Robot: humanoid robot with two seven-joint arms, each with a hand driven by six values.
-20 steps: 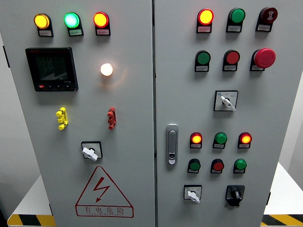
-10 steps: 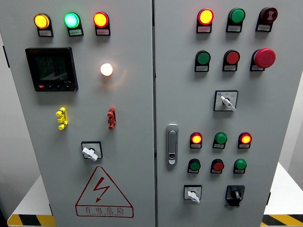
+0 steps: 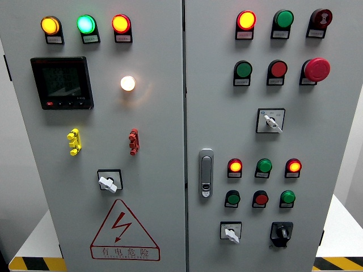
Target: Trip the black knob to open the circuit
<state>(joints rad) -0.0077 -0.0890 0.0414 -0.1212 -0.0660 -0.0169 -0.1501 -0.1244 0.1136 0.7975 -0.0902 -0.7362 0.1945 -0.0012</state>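
The black knob point(image 3: 281, 233) sits at the lower right of the grey cabinet's right door point(image 3: 227, 113), its handle pointing roughly upward with a slight tilt. To its left is a white-handled selector switch point(image 3: 231, 232). Neither of my hands shows in the head view.
The right door carries lit red lamps point(image 3: 246, 20), green and red push buttons, a red emergency mushroom button point(image 3: 317, 69), a white selector point(image 3: 271, 121) and a chrome door latch point(image 3: 206, 173). The left door holds a meter point(image 3: 62, 83), lamps, a white selector point(image 3: 109, 182) and a warning triangle point(image 3: 124, 231).
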